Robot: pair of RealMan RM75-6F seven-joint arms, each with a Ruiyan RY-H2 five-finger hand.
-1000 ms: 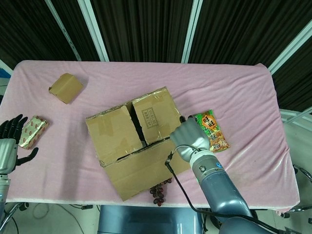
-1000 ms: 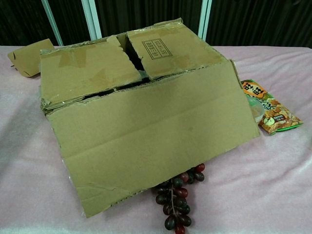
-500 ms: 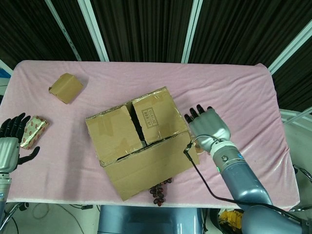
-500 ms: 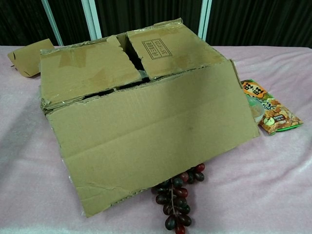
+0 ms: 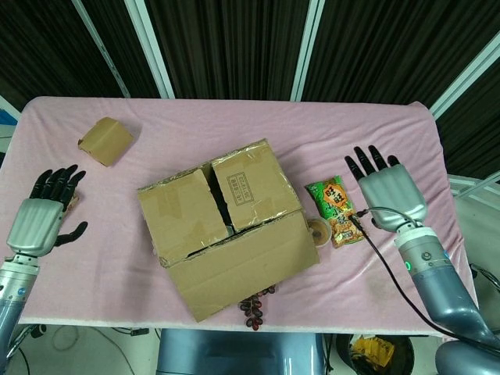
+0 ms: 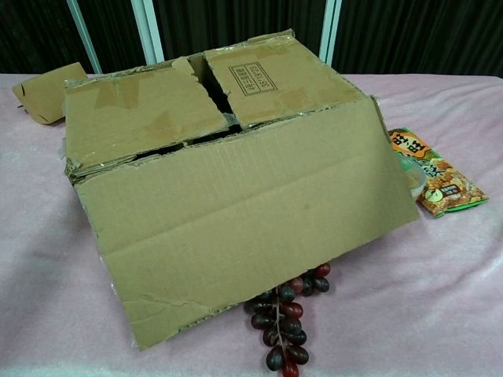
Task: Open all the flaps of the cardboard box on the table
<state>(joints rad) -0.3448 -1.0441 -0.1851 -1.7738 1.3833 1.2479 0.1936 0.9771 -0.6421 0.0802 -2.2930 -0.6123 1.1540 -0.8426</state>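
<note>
Cardboard box (image 5: pixel 223 223) work is between moves: the right hand (image 5: pixel 387 191) has pulled back from the near flap (image 6: pixel 244 220) to hover beyond the snack packet (image 5: pixel 337 211), fingers spread, holding nothing. The left hand (image 5: pixel 43 215) has risen at the table's left edge, also spread and empty. At mid-table, only the near flap lies folded out over the grapes (image 6: pixel 287 326); two top flaps remain closed.

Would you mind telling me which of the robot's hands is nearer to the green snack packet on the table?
Right. The right hand hovers open just beside the green snack packet, on its outer side; the left hand is across the table, beyond the cardboard box.
</note>
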